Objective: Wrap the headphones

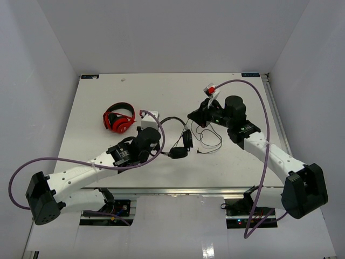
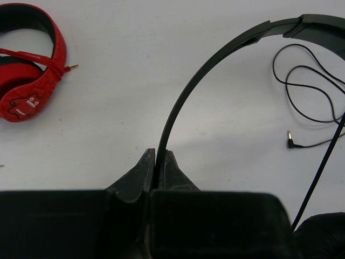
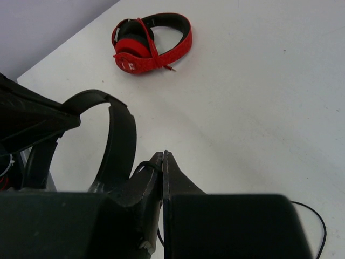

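Headphones (image 1: 186, 140) — headband arc left, earcups right

Free table (image 1: 108, 89) is left at the far left and the near middle, whereas the centre is barred by the left arm (image 1: 91, 170), the right arm (image 1: 264, 148), and the headphones (image 1: 179, 152) and cable (image 2: 319, 171) between them, and the left by red headphones (image 1: 118, 118).

In the top view the headphones (image 1: 179, 152) are at mid-frame over the table (image 1: 108, 91), between the two arms. The left gripper (image 1: 156, 125) clamps their headband on the left, and the right gripper (image 1: 192, 116) pinches the cable (image 1: 207, 141) at upper right. The cable's loops lie right of the earcups. A second pair of headphones (image 1: 118, 118) lies apart at centre left.
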